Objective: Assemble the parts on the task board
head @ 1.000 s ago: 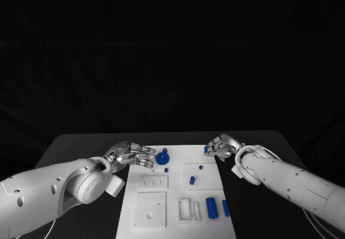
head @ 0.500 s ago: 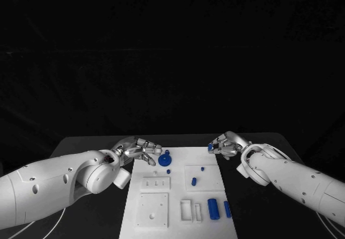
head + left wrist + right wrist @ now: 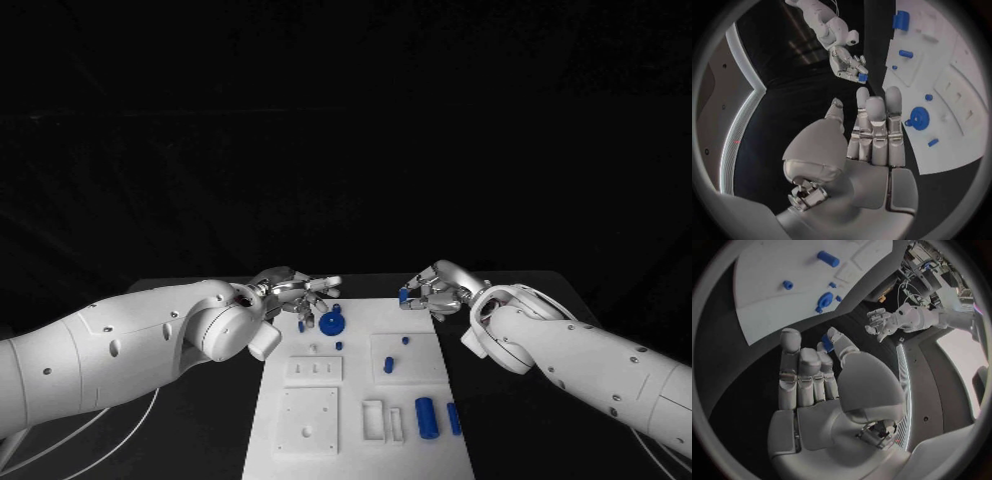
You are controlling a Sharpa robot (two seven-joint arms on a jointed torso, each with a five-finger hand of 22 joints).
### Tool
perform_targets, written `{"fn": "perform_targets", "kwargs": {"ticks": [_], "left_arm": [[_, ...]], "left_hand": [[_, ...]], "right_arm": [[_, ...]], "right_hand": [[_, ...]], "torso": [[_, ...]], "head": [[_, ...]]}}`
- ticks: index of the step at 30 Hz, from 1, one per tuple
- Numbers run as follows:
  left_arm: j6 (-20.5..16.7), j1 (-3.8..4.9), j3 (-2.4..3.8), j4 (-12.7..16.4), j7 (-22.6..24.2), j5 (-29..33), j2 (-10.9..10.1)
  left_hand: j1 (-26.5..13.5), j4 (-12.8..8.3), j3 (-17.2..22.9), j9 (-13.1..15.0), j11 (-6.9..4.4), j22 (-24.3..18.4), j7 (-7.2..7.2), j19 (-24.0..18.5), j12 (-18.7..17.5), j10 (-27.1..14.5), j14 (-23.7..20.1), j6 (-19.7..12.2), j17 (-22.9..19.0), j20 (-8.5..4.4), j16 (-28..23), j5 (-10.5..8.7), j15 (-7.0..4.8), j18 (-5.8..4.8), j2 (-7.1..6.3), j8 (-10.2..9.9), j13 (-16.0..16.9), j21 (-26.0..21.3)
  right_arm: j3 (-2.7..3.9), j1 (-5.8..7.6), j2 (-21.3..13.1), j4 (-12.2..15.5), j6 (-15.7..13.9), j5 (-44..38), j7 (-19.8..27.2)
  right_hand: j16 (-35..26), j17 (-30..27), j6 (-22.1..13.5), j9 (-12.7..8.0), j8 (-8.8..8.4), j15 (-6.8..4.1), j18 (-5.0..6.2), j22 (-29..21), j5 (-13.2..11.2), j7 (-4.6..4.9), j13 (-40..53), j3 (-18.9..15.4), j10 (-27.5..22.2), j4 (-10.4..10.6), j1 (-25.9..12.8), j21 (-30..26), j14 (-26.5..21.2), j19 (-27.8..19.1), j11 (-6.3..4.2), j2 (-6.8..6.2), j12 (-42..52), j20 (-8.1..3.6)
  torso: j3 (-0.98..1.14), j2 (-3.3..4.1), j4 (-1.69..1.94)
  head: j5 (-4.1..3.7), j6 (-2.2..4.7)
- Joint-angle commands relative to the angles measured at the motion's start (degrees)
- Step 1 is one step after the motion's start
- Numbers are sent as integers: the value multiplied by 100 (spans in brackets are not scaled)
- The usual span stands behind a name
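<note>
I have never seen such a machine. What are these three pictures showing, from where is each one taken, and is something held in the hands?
This is a robot with two white arms, each ending in a silver hand. One picture looks down from its head; the two round ones come from cameras at its wrists. On the black table lies a white task board carrying small blue parts, such as a round blue part and a blue cylinder. The right hand pinches a small blue part between thumb and finger, beside the board's far corner. The left hand holds nothing, its fingers open near the round part.
</note>
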Motion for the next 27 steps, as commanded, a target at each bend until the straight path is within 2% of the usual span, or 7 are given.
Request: {"fn": "perform_targets", "kwargs": {"ticks": [1, 3, 7, 19, 21, 24, 27], "left_arm": [[206, 41, -4, -75, -647, 33, 74], [245, 57, -9, -127, -822, 42, 125], [242, 73, -14, -184, -1082, 44, 213], [349, 105, -18, -207, -1759, -64, 405], [395, 112, -18, -215, -1850, -125, 436], [437, 122, -19, -219, -1956, -232, 483], [427, 127, -19, -209, -2017, -311, 517]], "left_hand": [[-130, 20, 78, 250, -67, 285, -30, -18, 758, -258, -14, 90, 252, -57, 410, -31, -56, 69, -57, 7, 581, 373], [-218, -24, 237, 851, -100, 607, -73, -121, 1746, -740, 59, 129, 814, -69, 877, -18, -78, 150, -105, -21, 1366, 662], [-195, -112, 297, 1130, -109, 750, -63, -52, 1820, -644, 211, 2, 1057, -59, 1025, -8, -82, 199, -96, -20, 1369, 672], [-255, -173, 306, 744, -122, 1059, -54, 64, 1899, -574, 319, 27, 1299, -64, 1166, 62, -94, 230, -16, -25, 1408, 649], [-256, -201, 312, 713, -126, 1079, -60, 62, 1890, -574, 315, 57, 1311, -67, 1169, 432, -96, 227, -11, -30, 1406, 636], [-306, -243, 275, 615, -131, 1148, -70, 66, 1885, -566, 317, 107, 1337, -66, 1176, 482, -98, 225, -36, -16, 1411, 602], [-413, -332, 242, 972, -182, 1221, -169, 76, 1895, -566, 318, 324, 1407, -113, 1221, 1179, -140, 191, -214, 30, 1430, 589]], "right_arm": [[-28, 0, 81, 85, 173, -240, -238], [-51, 0, 148, 121, 174, -258, -270], [-87, -1, 243, 165, 174, -289, -319], [-205, -3, 419, 266, 149, -265, -309], [-215, -3, 436, 286, 152, -265, -314], [-226, -3, 465, 306, 162, -265, -322], [-237, -3, 498, 311, 184, -267, -335]], "right_hand": [[11, 10, -30, 1, 31, -6, 91, -5, -37, 17, 3, 20, 36, 21, -75, 37, 30, 268, -2, 3, 13, 33], [11, 10, -30, 1, 31, -6, 91, -5, -37, 17, 3, 20, 36, 21, -75, 37, 30, 268, -2, 3, 13, 33], [7, 18, -29, 4, 35, -4, 98, -32, -37, 17, 3, 63, 35, 37, -63, 55, 33, 265, -1, -11, 14, 38], [42, 70, -13, 4, 34, -7, 106, -60, -29, 14, 22, 124, 58, 31, -72, 115, 42, 269, -4, -18, 39, 35], [40, 72, -19, 3, 34, -6, 108, -65, -24, 14, 20, 122, 57, 35, -80, 122, 40, 268, -3, -22, 36, 35], [38, 75, -16, 4, 35, -7, 109, -68, -32, 17, 19, 133, 55, 21, -59, 131, 40, 267, -4, -21, 35, 36], [38, 75, -16, 4, 35, -7, 109, -68, -32, 17, 19, 133, 55, 21, -59, 131, 40, 267, -4, -21, 35, 36]], "torso": [[1, -63, -71], [4, -67, -87], [5, -78, -114], [-13, -55, -118], [-15, -57, -119], [-19, -50, -121], [-19, -48, -126]], "head": [[48, -31], [56, -39], [49, -59], [26, -58], [15, -70], [22, -87], [13, -94]]}}
